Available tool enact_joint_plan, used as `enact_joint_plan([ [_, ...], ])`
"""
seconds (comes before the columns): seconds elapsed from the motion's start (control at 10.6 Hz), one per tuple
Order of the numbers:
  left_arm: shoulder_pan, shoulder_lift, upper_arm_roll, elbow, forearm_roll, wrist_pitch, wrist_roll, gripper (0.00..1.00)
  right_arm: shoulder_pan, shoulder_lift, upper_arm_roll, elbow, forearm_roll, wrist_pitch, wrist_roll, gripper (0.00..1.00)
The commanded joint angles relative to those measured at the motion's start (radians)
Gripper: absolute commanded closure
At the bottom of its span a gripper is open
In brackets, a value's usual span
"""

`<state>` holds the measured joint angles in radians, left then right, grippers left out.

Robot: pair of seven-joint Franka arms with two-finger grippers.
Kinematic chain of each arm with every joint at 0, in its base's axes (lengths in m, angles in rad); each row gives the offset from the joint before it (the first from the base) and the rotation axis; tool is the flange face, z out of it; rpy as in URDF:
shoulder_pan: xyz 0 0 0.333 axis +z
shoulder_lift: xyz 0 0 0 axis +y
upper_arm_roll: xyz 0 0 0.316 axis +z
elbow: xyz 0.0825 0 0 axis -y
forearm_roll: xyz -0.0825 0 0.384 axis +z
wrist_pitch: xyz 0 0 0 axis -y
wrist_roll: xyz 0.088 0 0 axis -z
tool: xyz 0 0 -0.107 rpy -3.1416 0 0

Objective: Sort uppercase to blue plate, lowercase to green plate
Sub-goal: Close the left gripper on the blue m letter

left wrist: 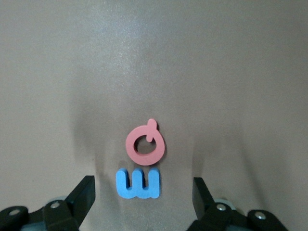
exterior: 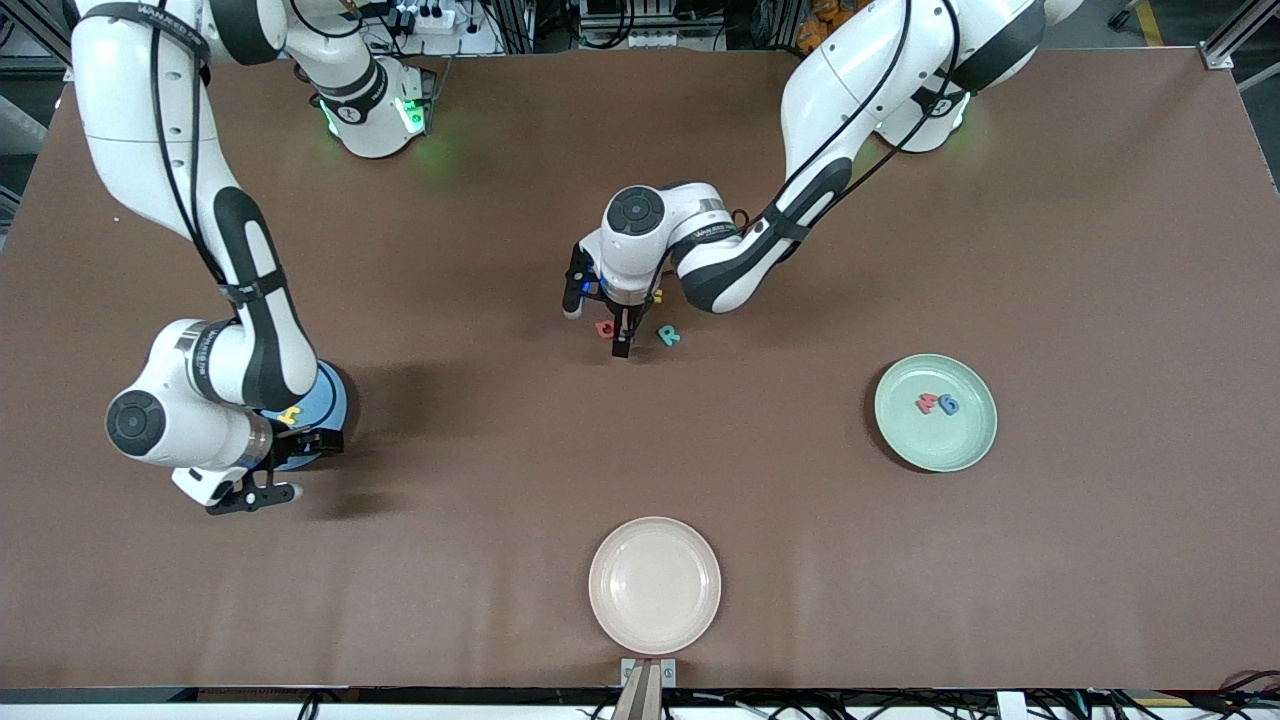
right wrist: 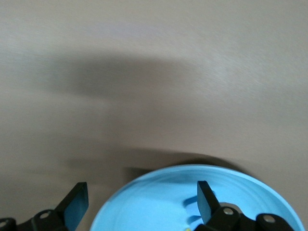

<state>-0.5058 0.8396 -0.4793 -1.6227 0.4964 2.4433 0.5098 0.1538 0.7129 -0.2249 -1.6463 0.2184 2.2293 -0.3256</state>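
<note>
Fingers [left wrist: 82,195] of the left gripper [exterior: 622,338] stood spread wide, holding nothing, with a blue letter [left wrist: 138,183] lying between them on the table [exterior: 1050,250] and a red Q [left wrist: 145,143] touching its top edge. That arm reached down from its base at the upper edge toward the table's middle, its wrist bent so the gripper pointed straight down. Seen from the front, the gripper covered the blue letter; only the red Q, a teal R [exterior: 668,335] beside it and a scrap of a yellow letter [exterior: 657,296] under the wrist showed, too little to read.

The right gripper [exterior: 262,494] hung open and empty over the rim of the blue plate [right wrist: 159,202], near the right arm's end of the table. Its forearm hid most of that plate, where a yellow H [exterior: 290,414] lay.

The green plate [exterior: 975,440] sat toward the left arm's end, holding a red letter [exterior: 927,403] and a blue letter [exterior: 948,405] side by side, too small to read. A cream plate [exterior: 655,640] rested by the near edge.
</note>
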Motion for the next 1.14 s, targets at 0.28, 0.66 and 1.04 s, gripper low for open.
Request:
enact_joint_plan([
  [0.28,-0.008,0.021,0.002,0.023,0.011,0.003,-0.002,0.21,0.006,0.011,0.009,-0.006,0.022,0.024,-0.001,0.00],
  [0.66,-0.008,0.029,0.004,0.023,0.013,0.002,-0.002,0.21,0.006,0.011,0.009,-0.006,0.022,0.024,-0.001,0.00],
  [1.04,-0.008,0.027,0.002,0.023,0.011,-0.006,-0.040,0.77,0.004,0.011,0.009,-0.006,0.022,0.026,-0.003,0.00],
])
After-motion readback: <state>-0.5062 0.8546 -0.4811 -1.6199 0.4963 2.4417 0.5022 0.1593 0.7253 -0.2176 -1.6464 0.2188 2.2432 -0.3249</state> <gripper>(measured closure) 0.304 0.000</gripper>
